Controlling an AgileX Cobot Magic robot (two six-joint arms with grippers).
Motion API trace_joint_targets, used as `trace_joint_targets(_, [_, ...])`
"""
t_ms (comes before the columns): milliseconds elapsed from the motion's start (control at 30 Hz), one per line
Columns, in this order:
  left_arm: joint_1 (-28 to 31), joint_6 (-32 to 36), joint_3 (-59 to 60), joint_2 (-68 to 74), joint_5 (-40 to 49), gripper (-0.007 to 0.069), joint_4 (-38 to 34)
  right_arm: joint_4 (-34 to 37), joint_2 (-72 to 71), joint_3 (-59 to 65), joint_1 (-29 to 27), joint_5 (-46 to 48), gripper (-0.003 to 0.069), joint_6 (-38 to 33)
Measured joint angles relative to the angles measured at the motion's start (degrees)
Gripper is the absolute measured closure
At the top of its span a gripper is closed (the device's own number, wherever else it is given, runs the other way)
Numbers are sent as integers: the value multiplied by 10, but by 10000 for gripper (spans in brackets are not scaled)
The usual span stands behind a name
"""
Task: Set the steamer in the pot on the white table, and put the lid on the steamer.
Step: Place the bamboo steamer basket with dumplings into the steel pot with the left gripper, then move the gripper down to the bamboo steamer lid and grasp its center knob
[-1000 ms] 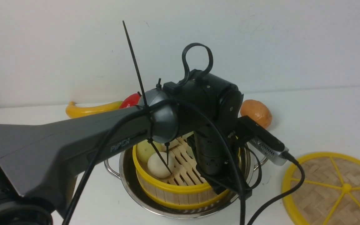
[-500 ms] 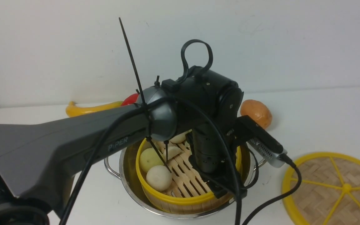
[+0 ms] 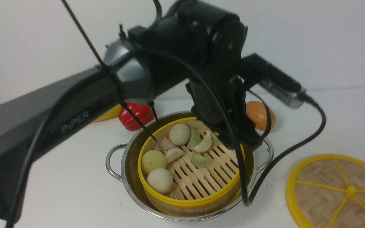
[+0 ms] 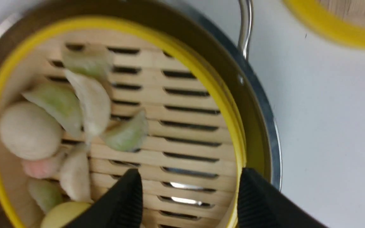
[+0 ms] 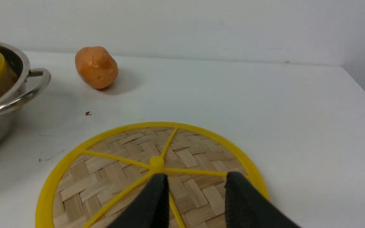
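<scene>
- Steamer [image 3: 188, 202] sits inside the pot [image 3: 131, 152], its yellow rim standing above the steel edge. The slatted floor shows, with buns and dumplings crowded from seven to twelve o'clock.
- Pot stands on the white table [image 3: 74, 190], one looped handle at nine o'clock and the other at three.
- Left gripper [image 4: 190, 172] hangs above the steamer's two o'clock edge, jaws spread wide and gripping nothing. In its wrist view one finger is over the slats, the other beyond the rim.
- Lid [image 3: 328, 193] lies flat on the table at four o'clock of the pot, apart from it.
- Right gripper [image 5: 196, 175] hovers on the near side of the lid — jaws parted, empty.
- Red pepper [image 3: 135, 115] lies at eleven o'clock of the pot, and an orange lump [image 3: 260, 114] at two.
</scene>
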Motion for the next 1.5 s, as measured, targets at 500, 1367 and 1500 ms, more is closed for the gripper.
trace_joint_targets(500, [0, -16, -55, -60, 15, 246, 14, 0, 0, 0, 0, 0, 418, 0])
trace_joint_targets(1367, [188, -217, 268, -403, -45, 246, 132, 0, 0, 0, 0, 0, 418, 0])
trace_joint_targets(1500, [300, -173, 403, -491, -156, 246, 71, 0, 0, 0, 0, 0, 418, 0])
